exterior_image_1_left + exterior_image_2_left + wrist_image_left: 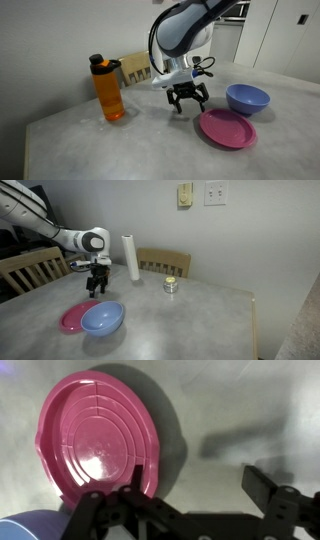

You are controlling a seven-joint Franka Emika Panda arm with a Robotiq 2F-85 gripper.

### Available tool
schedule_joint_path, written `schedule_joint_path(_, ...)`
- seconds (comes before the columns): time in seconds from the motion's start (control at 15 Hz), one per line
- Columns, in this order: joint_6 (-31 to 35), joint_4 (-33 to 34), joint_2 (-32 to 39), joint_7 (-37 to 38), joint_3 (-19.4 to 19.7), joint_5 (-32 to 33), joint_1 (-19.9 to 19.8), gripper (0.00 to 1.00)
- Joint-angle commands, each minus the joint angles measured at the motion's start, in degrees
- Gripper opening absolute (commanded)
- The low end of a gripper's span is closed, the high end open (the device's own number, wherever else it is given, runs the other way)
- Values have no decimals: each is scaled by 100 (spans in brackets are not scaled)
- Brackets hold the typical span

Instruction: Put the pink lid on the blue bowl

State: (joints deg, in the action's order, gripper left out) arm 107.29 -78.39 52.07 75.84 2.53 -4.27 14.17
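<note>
Grey mottled worktop point(70, 135) carries the pink lid point(227, 128) lying flat just beside the blue bowl point(247, 98). An orange bottle point(108, 90) stands well apart from them. The pincer point(187, 105) hangs between bottle and lid, jaws spread and empty; a white roll point(130, 257), small jar point(171, 285) and chair point(165, 260) sit behind.

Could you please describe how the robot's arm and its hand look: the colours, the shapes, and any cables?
The arm has thick, rounded white segments with dark bands at the joints. The hand is black, and its two fingers are built from jointed links, as the wrist view shows. A thin dark cable loops beside the arm toward the wrist. No markings are readable.
</note>
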Motion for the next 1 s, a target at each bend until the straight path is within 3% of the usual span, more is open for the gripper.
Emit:
schedule_joint_path(0.0, -13, -83, -33, 107, -46, 10, -7, 100)
schedule_joint_path(0.6, 359, -620, -267, 629, -24, -14, 32, 100)
schedule_joint_path(0.93, 877, -1191, -537, 848, 4, 42, 69, 100)
